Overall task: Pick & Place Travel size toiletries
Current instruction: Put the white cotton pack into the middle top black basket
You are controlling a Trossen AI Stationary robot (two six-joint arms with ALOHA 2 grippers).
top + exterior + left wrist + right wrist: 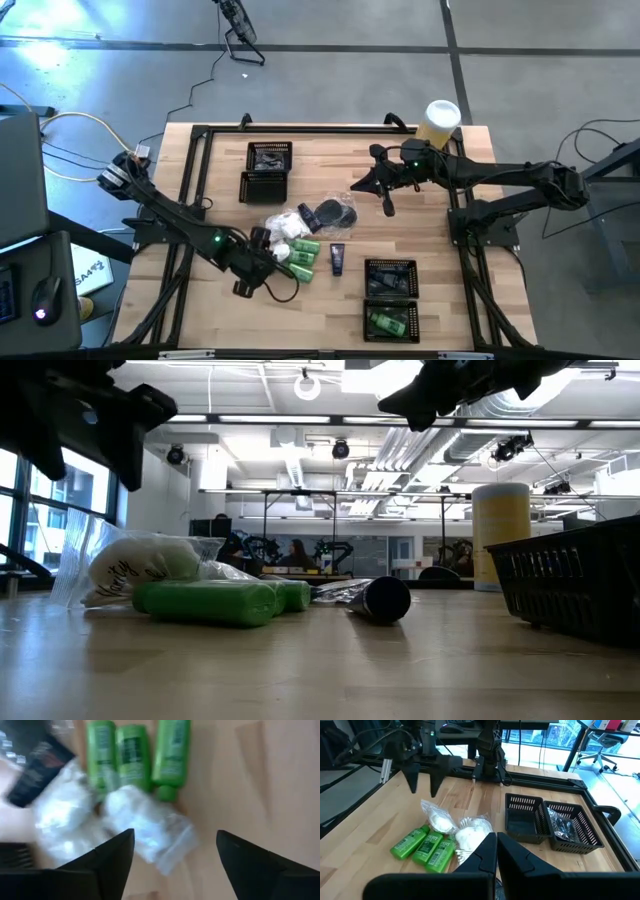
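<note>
The left gripper (268, 246) is hanging above the wooden table (440, 310) with its two dark fingers (112, 855) standing wide apart and holding nothing. Just in front of its fingertips, white crinkly plastic packets (145, 825) are lying on the wood. Beyond the packets, farther from this gripper, three bright green little plastic bottles (131, 757) are lying side by side, touching each other. A dark blue-black tube (37, 770) is lying beside the bottles, at an angle.

The right gripper (388, 205) is waiting above the far side of the table, well apart from the left gripper, with its fingers pressed together and empty. Between the two grippers, round dark flat cases (335, 213) are lying near the packets. A black mesh tray (390, 320) with one green bottle inside is standing to the side of the pile.
</note>
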